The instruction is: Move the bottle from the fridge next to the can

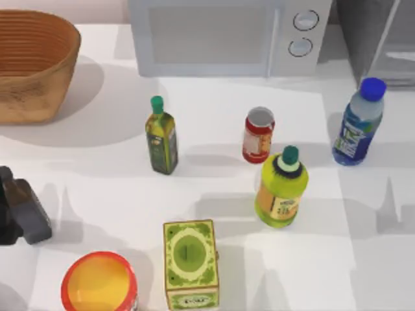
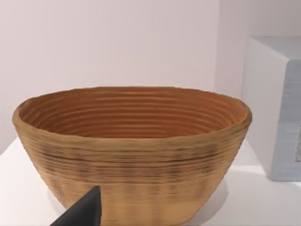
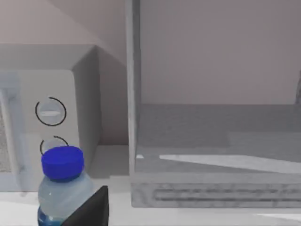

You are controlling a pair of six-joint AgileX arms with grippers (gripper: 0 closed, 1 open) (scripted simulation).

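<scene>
The bottle (image 1: 357, 123), clear with a blue cap and a blue-and-green label, stands upright on the table at the right, in front of the fridge (image 1: 382, 39). The red can (image 1: 258, 135) with a silvery top stands to its left, a clear gap between them. In the right wrist view the bottle (image 3: 61, 188) is close, beside a dark part of my right gripper (image 3: 89, 209), and the fridge (image 3: 211, 155) stands open behind it with a bare grey shelf. My left gripper (image 1: 23, 214) rests parked at the table's left edge.
A pale microwave (image 1: 227, 32) stands at the back. A woven basket (image 1: 32, 65) sits back left. A dark green oil bottle (image 1: 161, 136), a fat yellow-green bottle (image 1: 282, 188), a green carton (image 1: 189, 262) and a red tub (image 1: 98, 283) stand around the can.
</scene>
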